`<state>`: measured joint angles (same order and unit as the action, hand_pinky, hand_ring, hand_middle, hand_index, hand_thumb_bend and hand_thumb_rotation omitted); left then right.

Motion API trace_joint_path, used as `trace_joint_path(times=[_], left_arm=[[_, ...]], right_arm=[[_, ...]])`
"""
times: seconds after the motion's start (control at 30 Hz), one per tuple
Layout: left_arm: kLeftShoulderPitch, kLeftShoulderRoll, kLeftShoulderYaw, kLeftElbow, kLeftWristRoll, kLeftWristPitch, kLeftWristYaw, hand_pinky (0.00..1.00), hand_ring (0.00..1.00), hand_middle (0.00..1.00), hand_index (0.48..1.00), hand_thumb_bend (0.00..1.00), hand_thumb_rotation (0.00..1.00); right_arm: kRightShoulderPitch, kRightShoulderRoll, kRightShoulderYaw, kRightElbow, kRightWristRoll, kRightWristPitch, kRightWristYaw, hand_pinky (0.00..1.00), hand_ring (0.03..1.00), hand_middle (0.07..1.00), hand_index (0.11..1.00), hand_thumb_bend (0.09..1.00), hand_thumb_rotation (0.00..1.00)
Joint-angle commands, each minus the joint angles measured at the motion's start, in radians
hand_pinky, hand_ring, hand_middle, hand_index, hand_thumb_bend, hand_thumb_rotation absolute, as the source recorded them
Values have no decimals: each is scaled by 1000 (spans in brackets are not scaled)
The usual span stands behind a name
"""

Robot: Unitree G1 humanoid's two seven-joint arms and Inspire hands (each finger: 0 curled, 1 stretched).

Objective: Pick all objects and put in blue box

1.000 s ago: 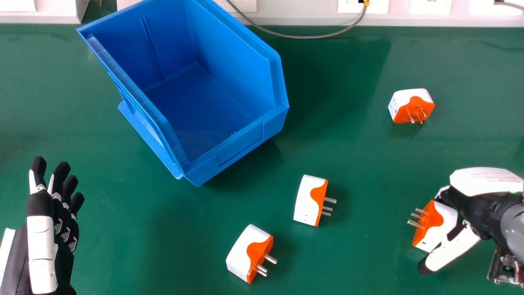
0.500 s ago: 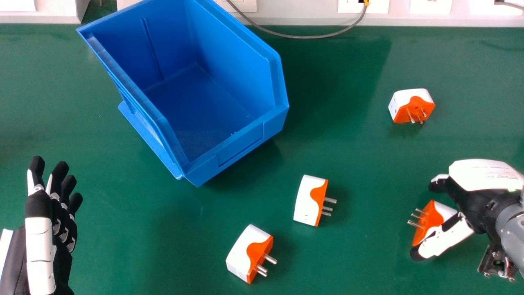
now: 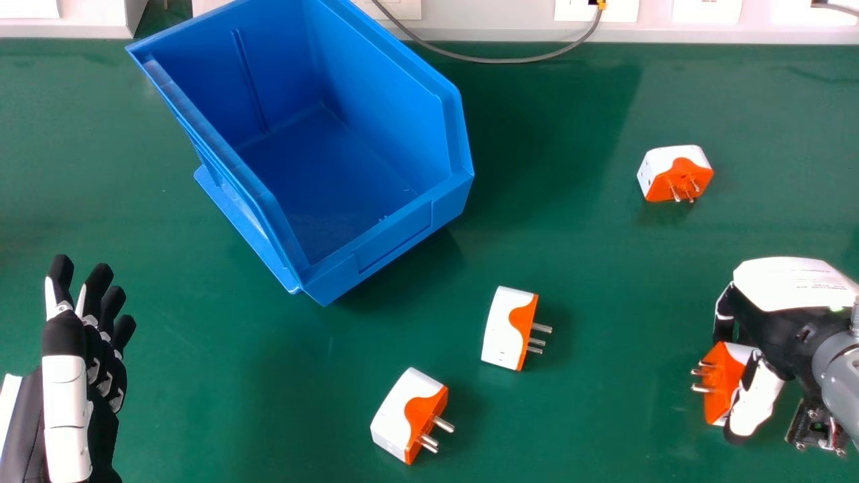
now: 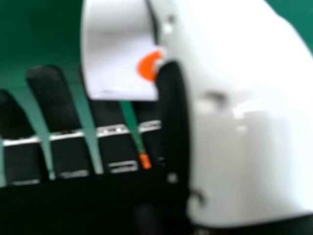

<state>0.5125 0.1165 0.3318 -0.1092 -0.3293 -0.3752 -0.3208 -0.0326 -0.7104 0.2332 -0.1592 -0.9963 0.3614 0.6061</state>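
While three adapters (image 3: 498, 330) lie loose, the right robot hand (image 3: 762, 329) clasps another adapter (image 3: 723, 386).

The head view looks forward and down from above the counter (image 3: 268, 376), far enough off to take in the box (image 3: 389, 231) toward eleven o'clock. The right hand view looks from right beside the right robot hand (image 3: 795, 285), very near, across it to the counter. Both share that robot hand, at four o'clock in the head view, and its plug (image 3: 719, 382).
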Motion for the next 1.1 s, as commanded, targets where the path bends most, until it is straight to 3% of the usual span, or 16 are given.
trace_joint_path(times=[0.0,0.33,0.47,0.53,0.73,1.07], left_arm=[[0,11,10,-18,8,-8,6,1000,1000,1000,1000,829,1000],[2,12,10,-24,14,-6,7,1000,1000,1000,1000,834,1000],[6,11,7,-36,19,-1,10,1000,1000,1000,1000,834,1000],[5,11,7,-36,20,0,11,1000,1000,1000,1000,833,1000],[2,13,6,-37,25,2,17,1000,1000,1000,1000,837,1000],[-9,15,4,-23,38,-2,25,1000,1000,1000,1000,848,1000]], right_arm=[[-25,-13,-5,-1,-12,-2,-5,376,438,535,456,511,1],[-29,-15,-21,8,8,-28,-46,384,442,553,453,508,0],[1,-12,-71,-65,44,-44,-83,381,441,554,453,508,0],[19,-9,-96,-115,57,-51,-99,335,446,563,459,496,0],[48,18,-157,-299,98,-99,-144,289,432,553,506,487,0],[-1,111,-159,-450,138,-146,-153,300,432,541,528,487,0]])
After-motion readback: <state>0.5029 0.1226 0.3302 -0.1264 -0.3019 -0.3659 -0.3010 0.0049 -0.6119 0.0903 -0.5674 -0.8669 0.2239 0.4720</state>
